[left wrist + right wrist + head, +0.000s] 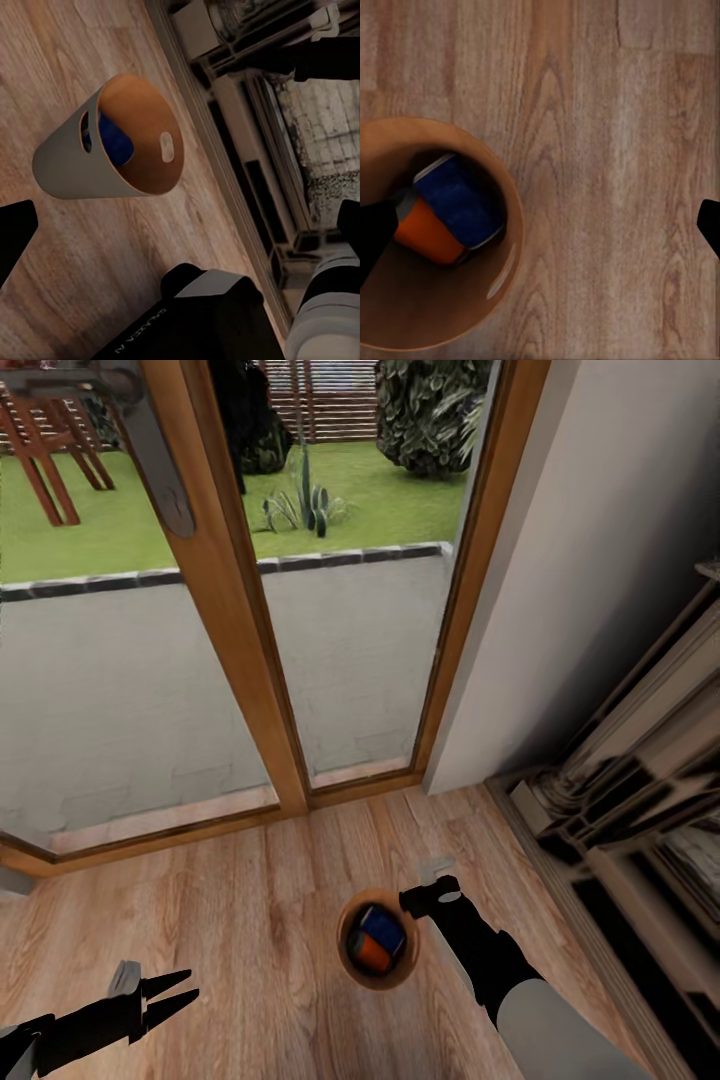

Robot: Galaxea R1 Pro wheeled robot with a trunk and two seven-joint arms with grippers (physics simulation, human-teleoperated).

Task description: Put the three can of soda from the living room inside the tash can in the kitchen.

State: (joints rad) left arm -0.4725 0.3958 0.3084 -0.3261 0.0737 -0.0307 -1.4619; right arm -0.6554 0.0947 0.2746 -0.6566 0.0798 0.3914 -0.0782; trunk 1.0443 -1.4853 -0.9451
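The tash can [350, 965], grey outside and copper-brown inside, stands on the wood plank floor. A blue can of soda [384, 928] and an orange one [372, 957] lie inside it. The right wrist view looks straight down into the tash can [502, 300] at the blue can [461, 199] and the orange can [427, 238]. My right gripper [430, 900] hangs open over the rim, one finger above the inside, the other outside. My left gripper [168, 992] is open, low to the left, apart from the bin. The left wrist view shows the bin [71, 161] from the side.
Wood-framed glass doors [235, 610] to a patio and garden stand ahead. A white wall [580, 560] runs to the right of them, and a stepped stone structure [640, 780] lines the right side. Wood plank floor [230, 920] spreads around the bin.
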